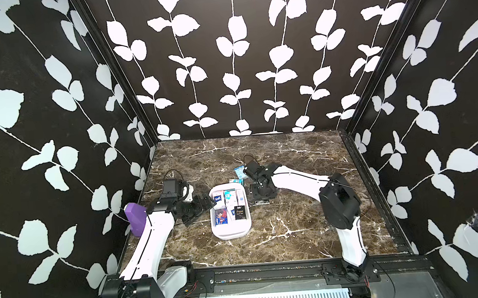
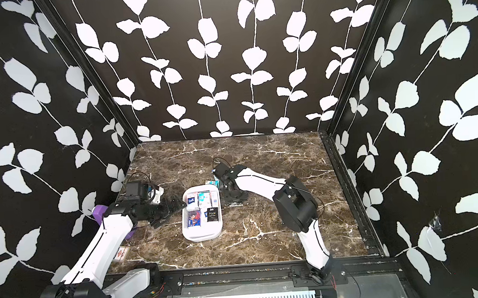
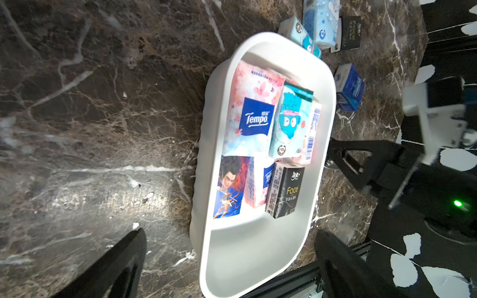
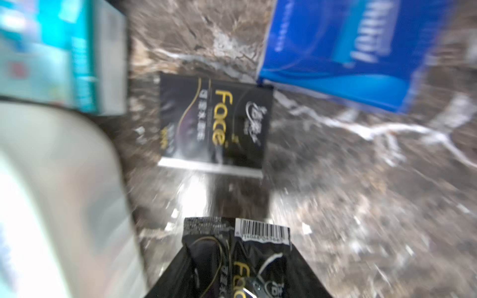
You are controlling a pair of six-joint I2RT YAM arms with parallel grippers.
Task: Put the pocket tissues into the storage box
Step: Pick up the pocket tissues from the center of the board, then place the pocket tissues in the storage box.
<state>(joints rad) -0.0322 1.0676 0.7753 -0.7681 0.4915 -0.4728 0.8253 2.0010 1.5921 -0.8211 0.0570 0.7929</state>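
The white storage box stands mid-table and holds several pocket tissues: a Tempo pack, a teal cartoon pack, a cartoon-figure pack and a black Face pack. My left gripper is open beside the box, at its left side in a top view. My right gripper, just right of the box's far end, is shut on a black Face pack, which is creased between the jaws.
More packs lie on the marble past the box's far end. They are another black Face pack, a blue pack, a light-blue pack and a teal pack. A purple angular object sits at the left edge. A small card lies front left.
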